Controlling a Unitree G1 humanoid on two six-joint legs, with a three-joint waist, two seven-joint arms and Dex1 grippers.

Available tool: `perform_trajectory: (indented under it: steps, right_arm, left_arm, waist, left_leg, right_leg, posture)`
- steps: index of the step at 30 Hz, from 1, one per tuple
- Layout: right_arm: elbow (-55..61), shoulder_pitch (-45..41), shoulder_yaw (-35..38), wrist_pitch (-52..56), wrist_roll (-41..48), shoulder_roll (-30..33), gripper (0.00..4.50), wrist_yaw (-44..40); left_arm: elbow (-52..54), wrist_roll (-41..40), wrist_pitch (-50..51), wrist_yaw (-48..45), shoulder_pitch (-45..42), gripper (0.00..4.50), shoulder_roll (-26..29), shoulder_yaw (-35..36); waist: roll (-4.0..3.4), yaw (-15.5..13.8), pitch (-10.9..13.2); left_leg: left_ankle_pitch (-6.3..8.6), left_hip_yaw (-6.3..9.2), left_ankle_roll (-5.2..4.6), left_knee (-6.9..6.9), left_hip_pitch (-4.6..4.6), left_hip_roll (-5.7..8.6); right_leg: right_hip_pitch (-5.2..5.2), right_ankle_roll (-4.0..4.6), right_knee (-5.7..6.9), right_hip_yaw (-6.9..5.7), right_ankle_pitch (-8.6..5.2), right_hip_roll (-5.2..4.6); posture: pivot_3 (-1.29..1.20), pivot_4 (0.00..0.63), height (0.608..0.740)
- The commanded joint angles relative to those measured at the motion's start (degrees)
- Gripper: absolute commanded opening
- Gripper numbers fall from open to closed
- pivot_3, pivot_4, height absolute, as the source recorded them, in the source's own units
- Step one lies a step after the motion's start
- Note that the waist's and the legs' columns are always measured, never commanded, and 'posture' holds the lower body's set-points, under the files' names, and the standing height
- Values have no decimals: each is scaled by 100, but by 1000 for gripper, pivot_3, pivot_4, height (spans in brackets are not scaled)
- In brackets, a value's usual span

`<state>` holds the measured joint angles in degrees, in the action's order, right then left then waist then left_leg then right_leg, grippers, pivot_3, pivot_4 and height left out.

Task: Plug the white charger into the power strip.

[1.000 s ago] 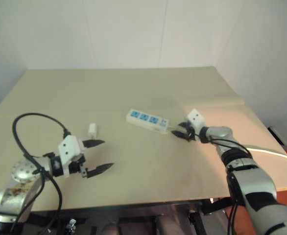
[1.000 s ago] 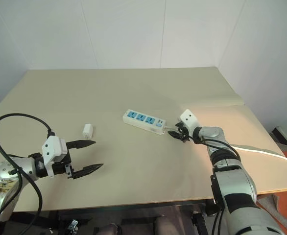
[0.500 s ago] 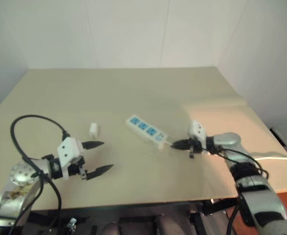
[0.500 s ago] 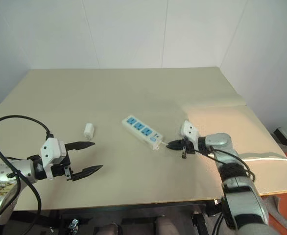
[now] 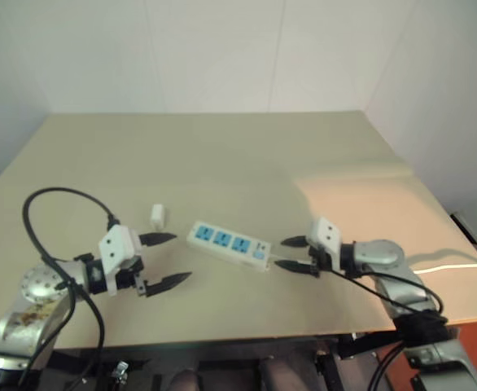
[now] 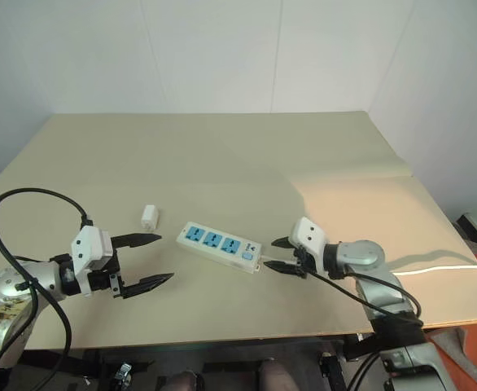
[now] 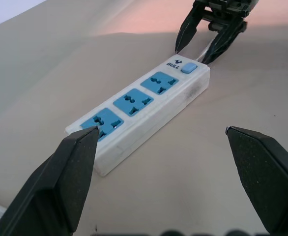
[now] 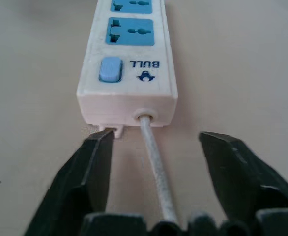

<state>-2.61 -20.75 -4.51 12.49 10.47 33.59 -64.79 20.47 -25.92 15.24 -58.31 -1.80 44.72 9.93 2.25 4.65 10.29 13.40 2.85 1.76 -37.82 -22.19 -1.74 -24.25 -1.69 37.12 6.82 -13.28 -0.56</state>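
Now, right claw (image 6: 276, 254) apart astride cord (image 8: 156, 169), left claw (image 6: 150, 259) apart; power strip (image 6: 219, 245) between

Dragged the power strip (image 6: 219, 245) across the table (image 6: 222, 155), nearer the table's front edge and toward the left side. Swung it from its earlier slant to a flatter line, switch end (image 8: 110, 69) now facing the right gripper (image 6: 278, 254). Ended up just beside the left gripper (image 6: 152, 258) and close below the white charger (image 6: 148, 217), well nearer both than a second ago. Pulled the right gripper back toward the robot and leftward along with the strip. Pinched shut on the cord (image 8: 156, 167) half a second ago, then spread the jaws apart, cord now lying free between the fingers (image 8: 92, 169), strip end just ahead of the tips.
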Motion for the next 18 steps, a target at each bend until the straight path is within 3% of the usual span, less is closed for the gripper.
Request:
perform_trajectory:
  steps: [1,4,8,12,18]
  right_arm:
    - [863,307,539,508,944,389,3520,-445]
    - [1117,450,617,724,1309,376,3520,-378]
    - [1130,409,513,577,1208,-95,3520,254]
    - [1084,296,379,540,1164,-618,4482,632]
    - [709,165,-10,99,615,-933,4482,1067]
  left_arm:
    - [102,-66,-41,-39,44,4500,24,33]
    - [50,-63,-56,-70,12,4500,30,16]
    - [-29,-41,-76,-123,-80,4500,26,-21]
    - [-69,-36,-86,-166,-127,4500,30,-34]
    - [-75,-41,-91,-200,-132,4500,45,-26]
  waist:
    - [0,-55,1]
    - [0,-47,0]
    - [0,-41,0]
    - [-1,-58,0]
    - [-1,-74,0]
  left_leg:
    - [0,0,0,0,2,0]
    - [0,-1,0,0,13,-9]
    - [-1,-3,-1,0,24,-20]
    - [0,-2,0,0,11,-18]
    - [0,-3,0,0,6,-9]
  right_leg:
    - [1,-4,0,0,-3,1]
    - [8,-36,1,0,-22,12]
    - [10,-34,4,1,-22,26]
    - [1,-31,2,2,-23,24]
    - [0,-16,0,0,-13,11]
  posture:
    - [0,150,740]
    - [0,150,740]
    - [0,150,740]
    - [0,150,740]
    - [0,150,740]
